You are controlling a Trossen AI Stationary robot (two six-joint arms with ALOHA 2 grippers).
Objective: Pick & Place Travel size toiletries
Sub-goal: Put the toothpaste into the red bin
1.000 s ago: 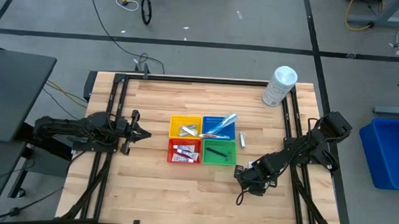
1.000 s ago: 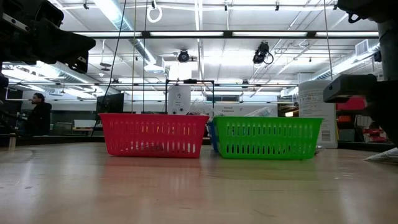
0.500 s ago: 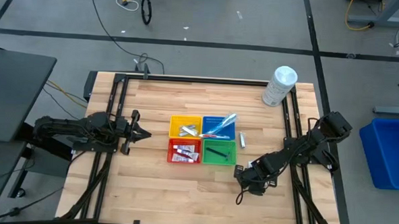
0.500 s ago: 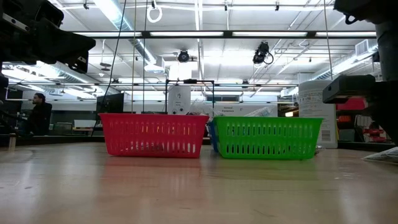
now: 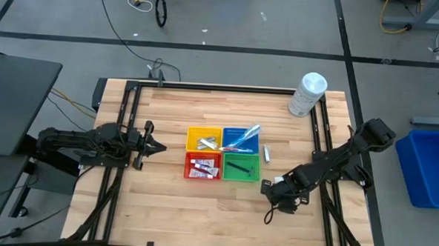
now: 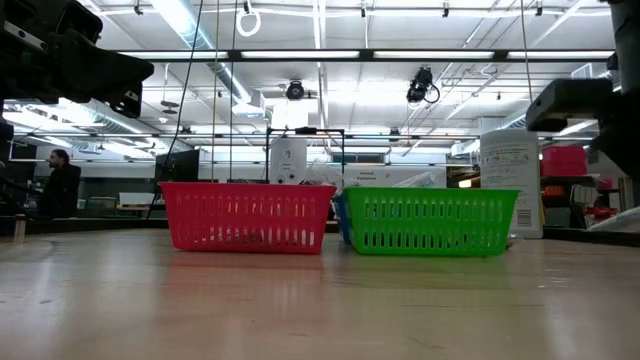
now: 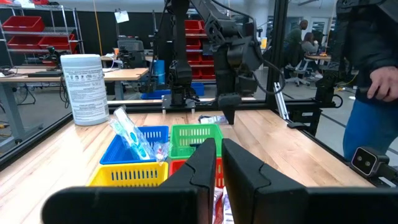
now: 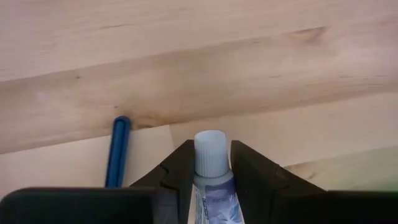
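Observation:
Four small baskets stand together mid-table: yellow (image 5: 204,139) with silvery packets, blue (image 5: 241,139) with pale toothbrushes, red (image 5: 203,166) with small tubes, green (image 5: 241,168) with a dark razor. My right gripper (image 5: 270,189) hovers near the table's near right, beside the green basket, shut on a small white tube (image 8: 211,186). Below it a blue-handled item (image 8: 117,152) lies flat on the wood. Another small tube (image 5: 266,152) lies right of the baskets. My left gripper (image 5: 160,146) waits shut, left of the baskets. My right gripper pinches the white tube between its two fingers (image 8: 177,171), on the neck just behind the white cap (image 8: 210,152). The cap sticks out past the fingertips. The fingers point down at the table, and the tube is lifted clear of the wood.
A large white cylindrical container (image 5: 307,93) stands at the far right corner. Black frame rails run along the table's left, right and far edges. Bare wood lies near the front edge. A person (image 7: 373,62) stands beyond the table's front edge.
My right gripper has risen from the table and shifted slightly toward the right edge, carrying the tube up with it. The left arm and the baskets have stayed still.

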